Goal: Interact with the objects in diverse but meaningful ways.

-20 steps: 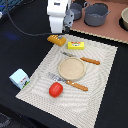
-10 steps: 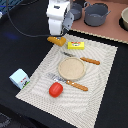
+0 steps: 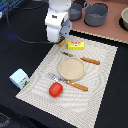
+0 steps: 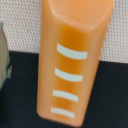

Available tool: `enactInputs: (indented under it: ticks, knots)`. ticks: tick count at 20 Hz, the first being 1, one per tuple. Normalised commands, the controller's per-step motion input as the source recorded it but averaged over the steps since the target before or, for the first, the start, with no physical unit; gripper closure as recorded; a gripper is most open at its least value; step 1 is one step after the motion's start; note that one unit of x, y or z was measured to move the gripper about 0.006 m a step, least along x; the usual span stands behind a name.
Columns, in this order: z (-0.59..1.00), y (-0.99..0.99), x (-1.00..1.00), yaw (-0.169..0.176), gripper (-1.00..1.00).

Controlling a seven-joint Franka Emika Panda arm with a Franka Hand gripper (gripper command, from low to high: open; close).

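The orange ridged block (image 4: 70,60) fills the wrist view, lying half on the woven mat and half on the black table. In the exterior view only its end (image 3: 62,43) shows under my gripper (image 3: 60,39), which is low over it at the mat's far edge. The fingers are still part open, not closed on it. The flat yellow box (image 3: 76,45) lies just to the exterior view's right of the gripper. The red tomato (image 3: 55,89) sits near the mat's front. The light blue carton (image 3: 19,78) stands on the black table at the exterior view's left.
A round tan plate (image 3: 72,68) sits mid-mat, with an orange-handled knife (image 3: 90,61) and fork (image 3: 68,82) beside it. Two grey pots (image 3: 97,14) (image 3: 75,11) and a bowl (image 3: 124,19) stand at the back. A grey edge (image 4: 4,55) shows beside the block.
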Motion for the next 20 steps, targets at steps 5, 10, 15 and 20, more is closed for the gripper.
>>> enactInputs:
  ticks: [5, 10, 15, 20]
  knots:
    - [-0.65, 0.33, -0.31, -0.030, -1.00]
    - [-0.48, 0.24, -0.27, -0.007, 1.00]
    - [-0.01, 0.04, -0.13, 0.000, 1.00]
    - [0.00, -0.01, -0.08, 0.001, 1.00]
